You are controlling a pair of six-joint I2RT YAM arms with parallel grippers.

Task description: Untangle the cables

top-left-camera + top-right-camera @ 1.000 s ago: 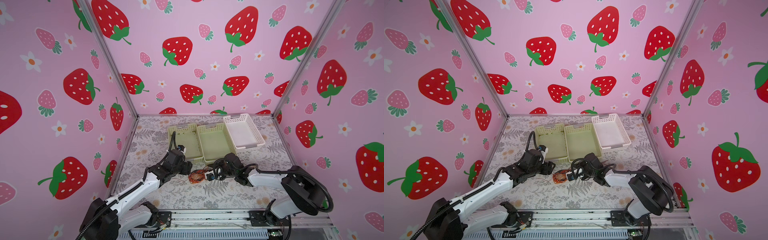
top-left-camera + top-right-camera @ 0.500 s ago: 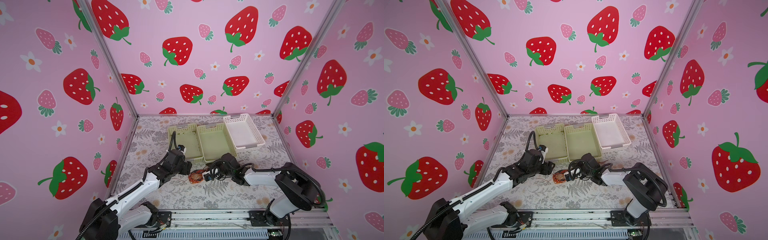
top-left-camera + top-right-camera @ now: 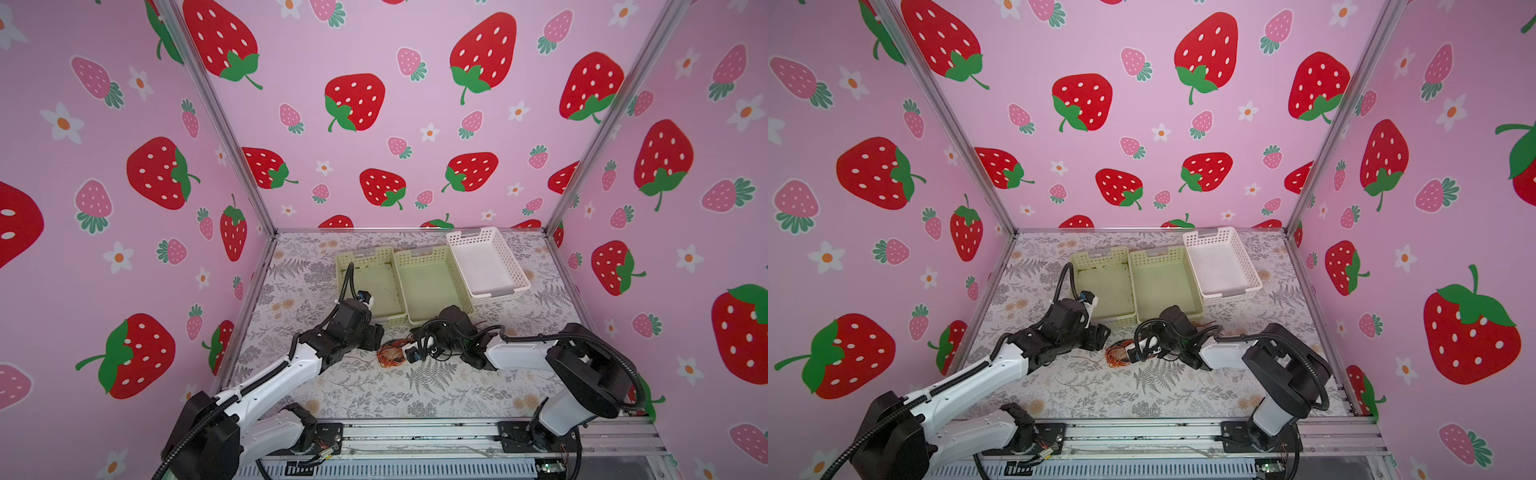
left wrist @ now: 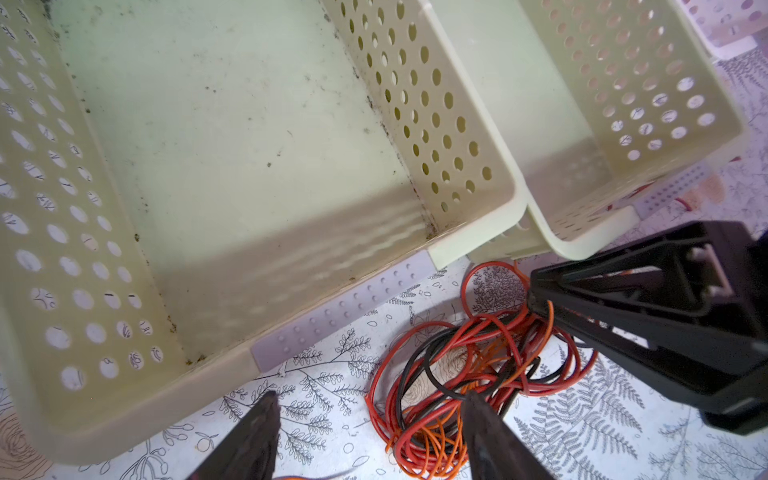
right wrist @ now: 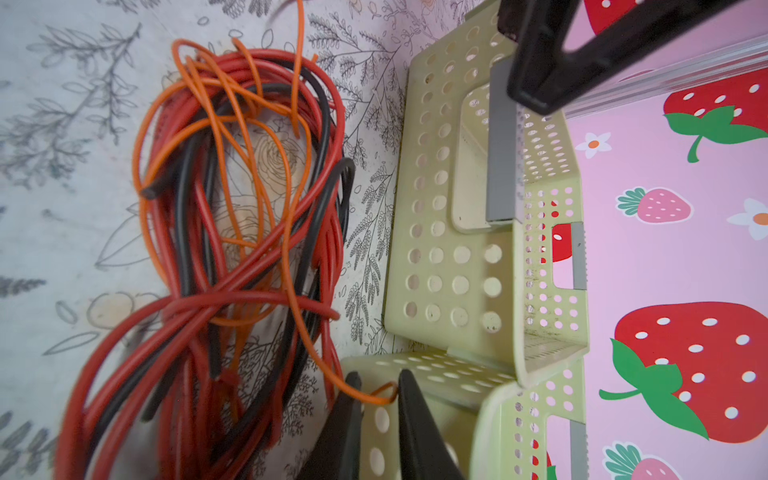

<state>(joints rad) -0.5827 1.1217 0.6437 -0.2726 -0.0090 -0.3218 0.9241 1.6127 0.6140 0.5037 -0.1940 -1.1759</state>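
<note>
I'm stretching both arms low at the tangled thin orange, red and black cables (image 3: 390, 355), lower centre in a top view; left gripper (image 4: 370, 397) gaping, empty; right gripper (image 5: 379, 376) nearly pinching one orange strand (image 5: 286, 266), slim gap showing.

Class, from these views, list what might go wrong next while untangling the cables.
The right claw brackets only the curled tip of the orange cable; it may slip free.
That cable weaves through the red and black tangle; with the left claw open and holding nothing, pulling might drag or tighten the bundle.
</note>
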